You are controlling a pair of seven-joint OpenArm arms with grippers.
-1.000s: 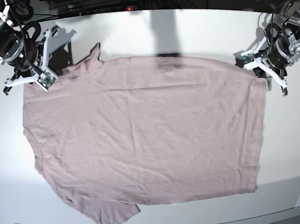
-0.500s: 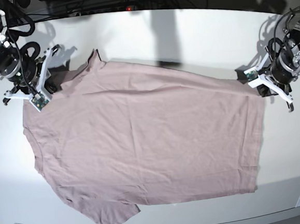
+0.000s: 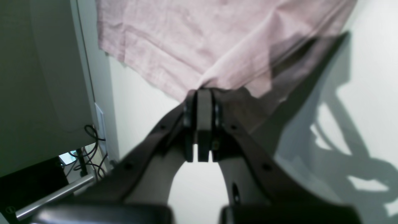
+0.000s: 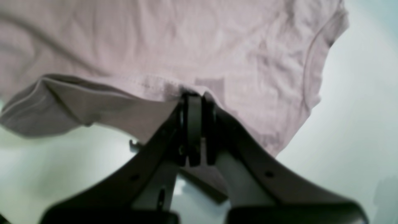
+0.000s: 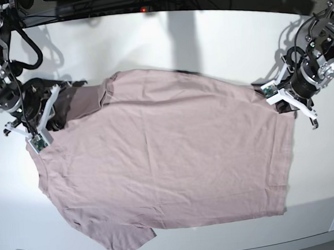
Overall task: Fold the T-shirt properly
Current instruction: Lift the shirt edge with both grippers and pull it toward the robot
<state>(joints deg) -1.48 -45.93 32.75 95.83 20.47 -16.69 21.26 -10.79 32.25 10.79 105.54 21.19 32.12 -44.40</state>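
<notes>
We find the T-shirt point(image 5: 164, 160) flat on the table point(image 5: 206, 35), long axis running arm to arm. The left gripper point(image 5: 274, 96) and right gripper point(image 5: 40, 135) pinch opposite far-edge corners, equally near.

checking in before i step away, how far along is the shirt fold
Done: the shirt lies spread flat on the table, and both grippers are shut on its far edge, the left gripper at the hem corner, the right gripper by the shoulder. In hand: that edge is lifted off the table for a first fold. Left: no fold lies flat yet; the near sleeve is still out.
</notes>
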